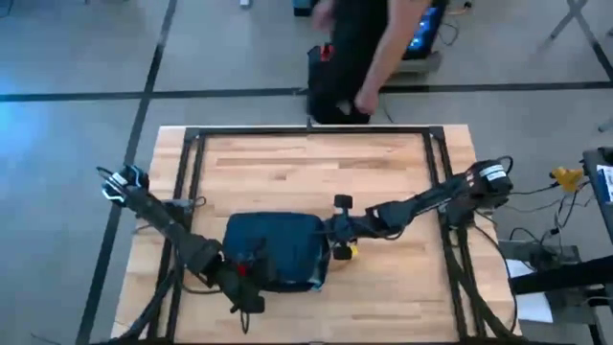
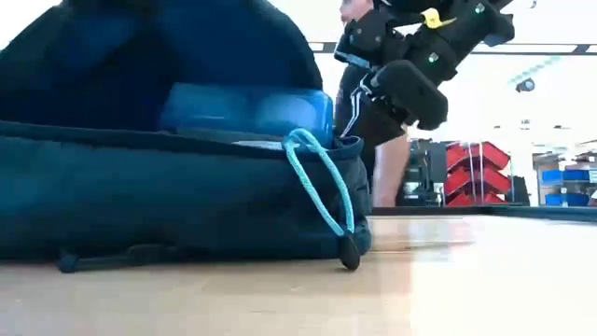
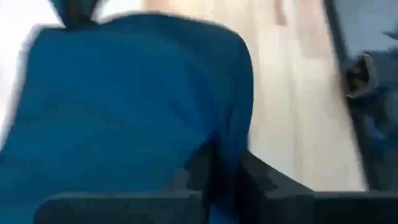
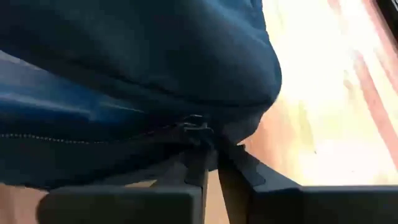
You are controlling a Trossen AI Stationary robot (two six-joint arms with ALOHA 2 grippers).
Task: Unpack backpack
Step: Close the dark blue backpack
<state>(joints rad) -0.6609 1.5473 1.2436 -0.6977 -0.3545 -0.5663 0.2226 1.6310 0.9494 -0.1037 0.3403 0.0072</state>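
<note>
The navy backpack [image 1: 273, 251] lay on the wooden table [image 1: 383, 172], the right gripper [image 4: 214, 163] pinched tight on its zipper pull [image 4: 196, 127], the left gripper [image 3: 227, 171] nipping its fabric.

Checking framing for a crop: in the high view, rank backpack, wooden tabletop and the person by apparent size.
1. Wooden tabletop, largest.
2. Backpack.
3. Person, cut off by the picture's top edge and lying farther from the camera, so its rank against the backpack is unsure.
</note>
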